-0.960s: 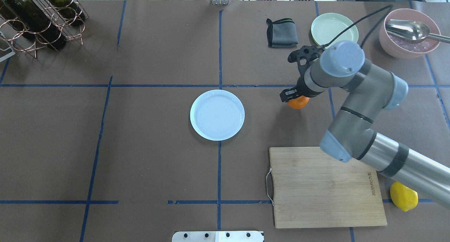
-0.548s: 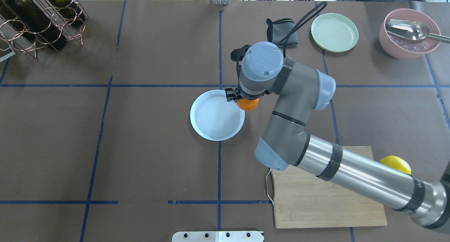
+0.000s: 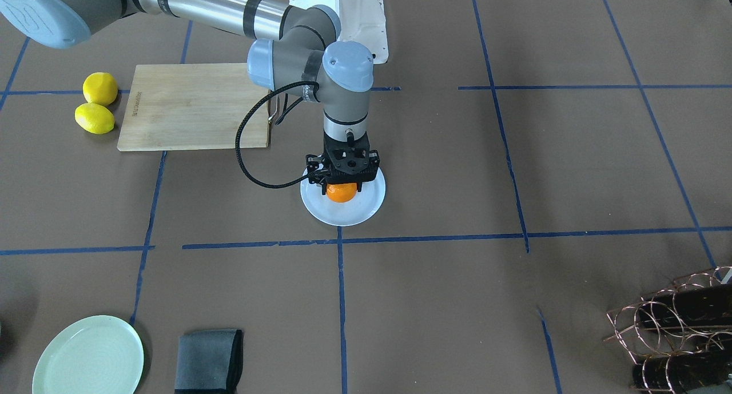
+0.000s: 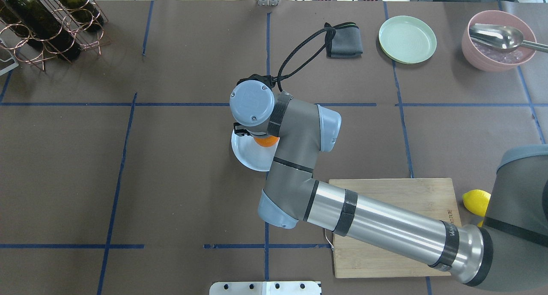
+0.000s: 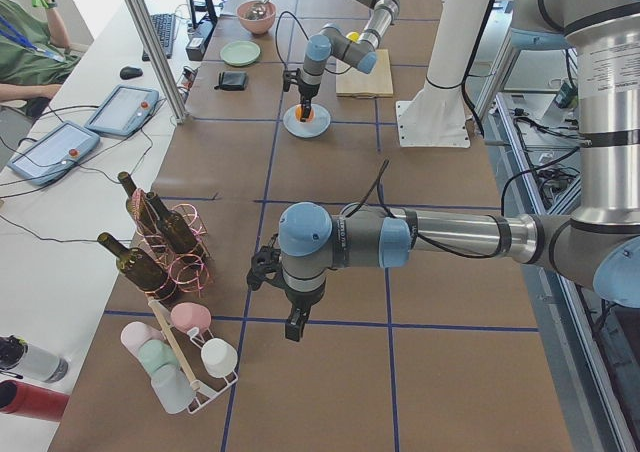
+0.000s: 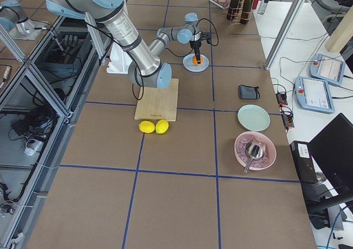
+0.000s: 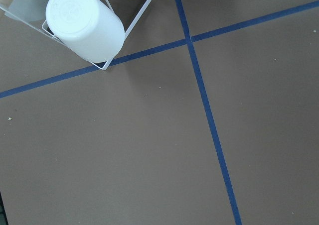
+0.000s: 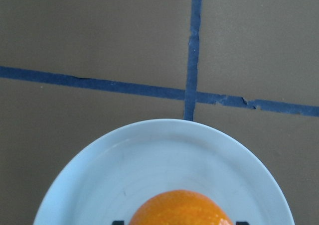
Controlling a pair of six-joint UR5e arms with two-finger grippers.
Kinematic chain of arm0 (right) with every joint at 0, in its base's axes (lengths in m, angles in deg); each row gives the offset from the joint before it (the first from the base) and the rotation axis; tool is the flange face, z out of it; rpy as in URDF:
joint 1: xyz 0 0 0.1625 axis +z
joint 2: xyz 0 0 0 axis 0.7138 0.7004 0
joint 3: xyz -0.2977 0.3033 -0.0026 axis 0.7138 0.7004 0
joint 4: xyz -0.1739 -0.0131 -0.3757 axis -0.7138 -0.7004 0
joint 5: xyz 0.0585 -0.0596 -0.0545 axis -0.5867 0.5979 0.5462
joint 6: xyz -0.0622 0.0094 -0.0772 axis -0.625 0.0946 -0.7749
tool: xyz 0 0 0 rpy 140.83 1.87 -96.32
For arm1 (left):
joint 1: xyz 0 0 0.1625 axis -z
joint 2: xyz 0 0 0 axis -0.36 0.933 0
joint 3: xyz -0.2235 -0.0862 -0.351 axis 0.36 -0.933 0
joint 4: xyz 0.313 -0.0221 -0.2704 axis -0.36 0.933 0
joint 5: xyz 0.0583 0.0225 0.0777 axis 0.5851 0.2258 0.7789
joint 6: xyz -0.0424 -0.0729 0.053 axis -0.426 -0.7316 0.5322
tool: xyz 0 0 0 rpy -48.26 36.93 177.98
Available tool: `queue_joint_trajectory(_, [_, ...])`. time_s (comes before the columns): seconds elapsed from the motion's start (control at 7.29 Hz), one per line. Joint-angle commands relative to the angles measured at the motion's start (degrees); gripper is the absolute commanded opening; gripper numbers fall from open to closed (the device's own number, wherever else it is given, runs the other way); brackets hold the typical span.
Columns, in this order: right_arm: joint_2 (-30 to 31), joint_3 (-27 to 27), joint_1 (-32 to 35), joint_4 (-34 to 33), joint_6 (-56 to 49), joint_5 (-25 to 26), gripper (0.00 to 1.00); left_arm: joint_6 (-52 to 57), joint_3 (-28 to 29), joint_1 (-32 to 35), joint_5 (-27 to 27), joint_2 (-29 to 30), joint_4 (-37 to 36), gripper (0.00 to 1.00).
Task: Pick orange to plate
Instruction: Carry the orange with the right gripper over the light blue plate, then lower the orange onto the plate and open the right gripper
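Note:
The orange (image 3: pixel 341 193) sits between the fingers of my right gripper (image 3: pixel 342 183), which is shut on it and points straight down over the pale blue-white plate (image 3: pixel 343 215). From overhead the wrist hides most of the gripper; only a slice of the orange (image 4: pixel 265 141) and the plate's left part (image 4: pixel 247 155) show. In the right wrist view the orange (image 8: pixel 179 208) hangs over the plate's middle (image 8: pixel 149 158). I cannot tell if it touches the plate. My left gripper (image 5: pixel 293 324) hangs far off near the table's left end, and I cannot tell whether it is open or shut.
A wooden cutting board (image 4: pixel 385 226) lies under the right arm, with two lemons (image 3: pixel 100 88) beside it. At the back right are a pale green plate (image 4: pixel 407 39), a grey cloth (image 4: pixel 343 41) and a pink bowl with a spoon (image 4: pixel 496 42). A bottle rack (image 4: pixel 47 25) stands back left.
The right arm has swung left with the orange in its gripper, from right of the plate, past its rim, to over the plate's middle.

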Motion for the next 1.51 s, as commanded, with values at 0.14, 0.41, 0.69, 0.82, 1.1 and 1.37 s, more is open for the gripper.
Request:
queue_joint_trajectory(0.14, [-0.23,0.89,-0.78,0.13,0.36,0.52,1.0,0.07,0.07,0.0,0.0,0.0,-0.01,1.0])
queue_joint_trajectory(0.41, [-0.31,0.72,-0.79,0.22,1.5,0.43,1.0,0.07,-0.01,0.0,0.0,0.0,-0.01,1.0])
queue_joint_trajectory(0.69, [-0.23,-1.64,1.56,-0.04,0.02,-0.27,1.0,0.07,-0.01,0.0,0.0,0.0,-0.01,1.0])
queue_joint_trajectory(0.82, [0.21,-3.22,5.24,-0.48,-3.47,-4.54,1.0,0.07,0.94,0.0,-0.09,0.0,-0.01,1.0])
queue_joint_trajectory(1.1, [5.28,-10.57,15.6,-4.49,-15.82,-16.57,1.0,0.15,1.83,0.0,-0.17,-0.78,-0.09,1.0])
queue_joint_trajectory(1.37, [13.44,-19.89,27.54,-11.53,-34.52,-26.94,1.0,-0.63,1.83,0.0,-1.22,-0.7,-0.27,1.0])
